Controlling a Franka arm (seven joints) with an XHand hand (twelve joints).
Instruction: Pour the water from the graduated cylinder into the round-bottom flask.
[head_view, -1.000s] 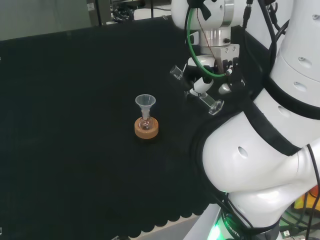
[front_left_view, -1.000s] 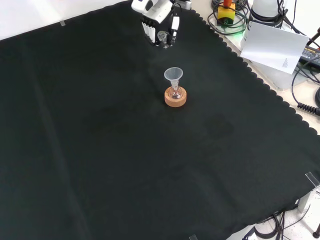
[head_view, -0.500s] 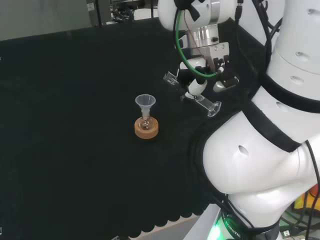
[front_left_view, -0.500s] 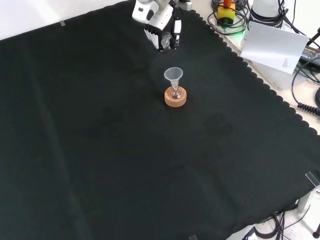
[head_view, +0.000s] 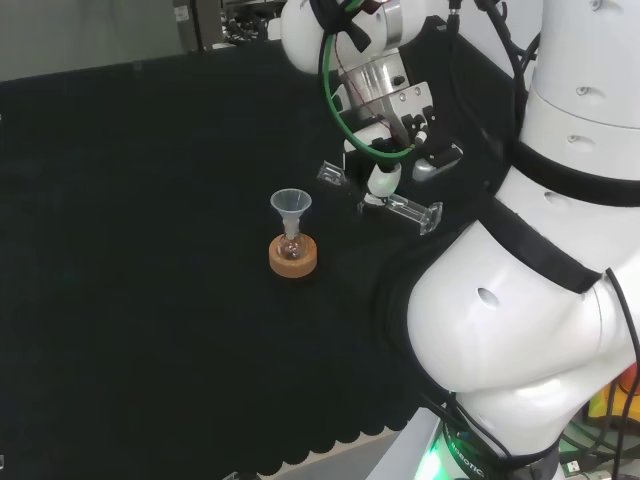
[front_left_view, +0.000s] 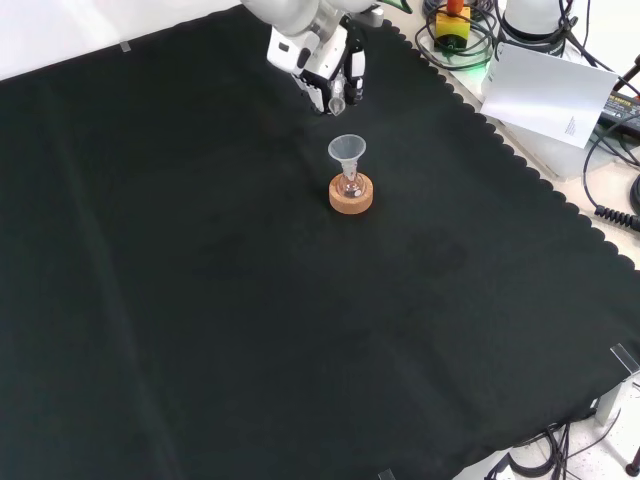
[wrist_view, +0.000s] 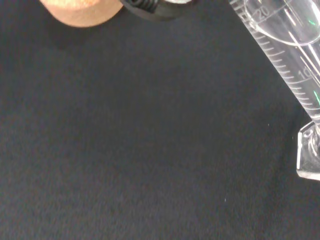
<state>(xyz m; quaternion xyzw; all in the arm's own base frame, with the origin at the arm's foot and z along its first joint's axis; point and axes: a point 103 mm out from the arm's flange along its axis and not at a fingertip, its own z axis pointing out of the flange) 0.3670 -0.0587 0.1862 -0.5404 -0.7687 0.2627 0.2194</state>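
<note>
In the head view, a small round-bottom flask (head_view: 291, 246) sits in a cork ring (head_view: 293, 258) near the middle of the bench (head_view: 120, 200), with a clear cone-shaped funnel (head_view: 291, 205) standing in its neck. The flask's bulb is tiny and glassy, and what it holds cannot be made out. Just to the right of the funnel, the hand (head_view: 383, 175) hangs above the black cloth with its fingers curled round a graduated cylinder (head_view: 400, 207). The cylinder is clear, tipped close to level, its mouth end (head_view: 329, 173) pointing toward the funnel and raised above it, its flat foot toward the arm's white links (head_view: 520, 300); the hand covers its middle.

In the front view, the hand (front_left_view: 325, 62) comes down from the bench's far edge, short of the funnel (front_left_view: 346, 150), which stands on the flask and cork ring (front_left_view: 351, 195) below it; the cylinder's mouth (front_left_view: 338, 103) peeks out under the fingers.

The wrist view shows the cylinder (wrist_view: 290, 60) close, its printed scale lines and a slanted water surface visible through the clear wall, with the cork ring's (wrist_view: 80, 12) edge cut off at the frame.
</note>
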